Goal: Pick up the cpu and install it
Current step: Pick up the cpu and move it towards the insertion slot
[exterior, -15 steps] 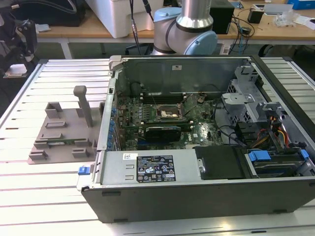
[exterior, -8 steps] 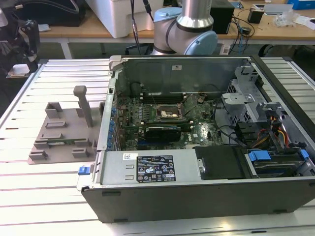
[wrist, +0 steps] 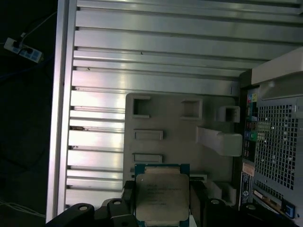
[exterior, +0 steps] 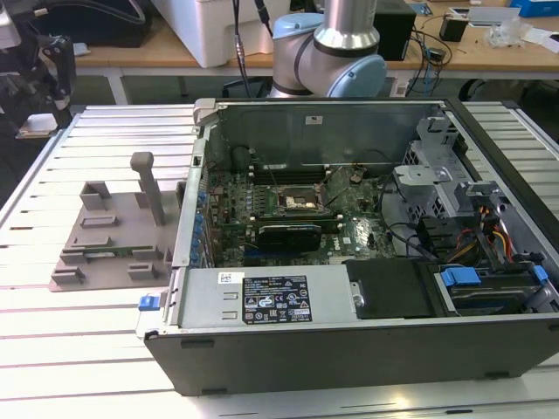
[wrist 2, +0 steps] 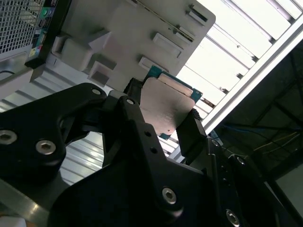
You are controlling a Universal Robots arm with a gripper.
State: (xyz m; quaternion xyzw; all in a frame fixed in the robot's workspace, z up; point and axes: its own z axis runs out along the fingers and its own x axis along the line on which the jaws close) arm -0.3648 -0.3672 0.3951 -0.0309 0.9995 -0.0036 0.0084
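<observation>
Robotics lab, computer-assembly test station.

Robot arm (exterior: 336, 44) stands behind a slatted aluminium table (exterior: 87, 332). On the table is an open desktop computer case (exterior: 349, 349), lying on its side with the motherboard (exterior: 262, 196) exposed, and a grey moulded fixture tray (exterior: 109, 244) sits just beside it. Behind are long wood-topped workbenches (exterior: 131, 54) carrying a white box (exterior: 218, 26) and loose cables (exterior: 432, 52). In the first wrist view, a power strip (wrist: 21, 48) lies on the dark floor off the table's edge.
</observation>
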